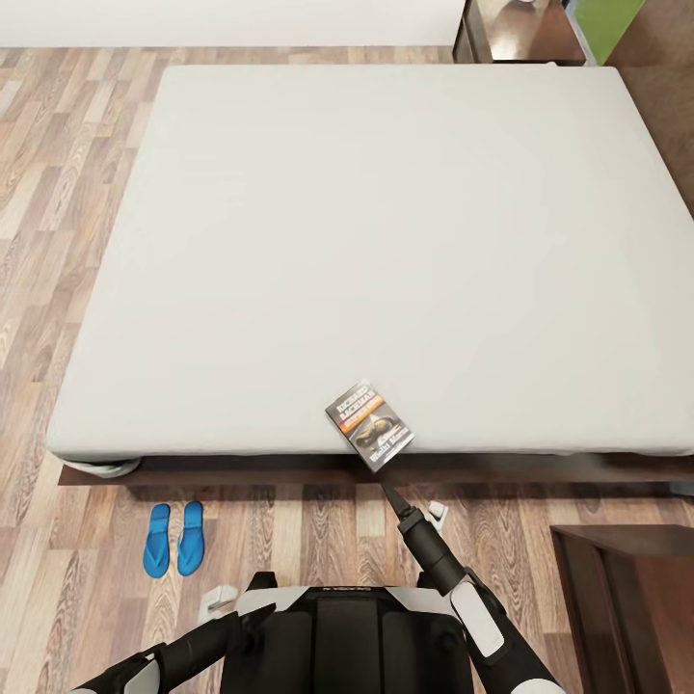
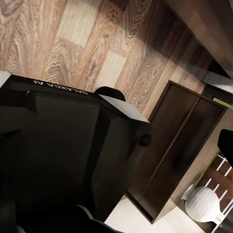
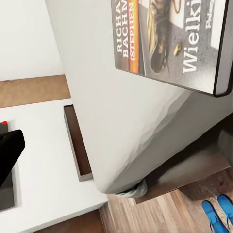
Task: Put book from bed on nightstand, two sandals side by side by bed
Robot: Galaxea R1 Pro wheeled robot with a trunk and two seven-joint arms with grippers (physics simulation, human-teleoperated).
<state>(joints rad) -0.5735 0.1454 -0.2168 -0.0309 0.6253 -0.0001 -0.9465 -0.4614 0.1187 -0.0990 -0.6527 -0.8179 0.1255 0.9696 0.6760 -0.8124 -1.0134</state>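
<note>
Book (image 1: pixel 370 424) overhangs bed (image 1: pixel 289 241) edge; sandals (image 1: pixel 174 538) paired on floor (image 1: pixel 58 193).

- book (image 1: pixel 370 425) sits on the bed (image 1: pixel 386 241), right at its near edge
- sandals (image 1: pixel 174 539) together on the floor (image 1: pixel 58 193), near the bed's near-left corner
- nightstand (image 1: pixel 631 602) off to the right

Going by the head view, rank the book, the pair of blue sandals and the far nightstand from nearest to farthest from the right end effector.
1. The book: on the bed's near edge, just beyond the right end effector.
2. The blue sandals: on the floor beside the bed, off to the robot's left.
3. The far nightstand: past the bed's far end.
</note>
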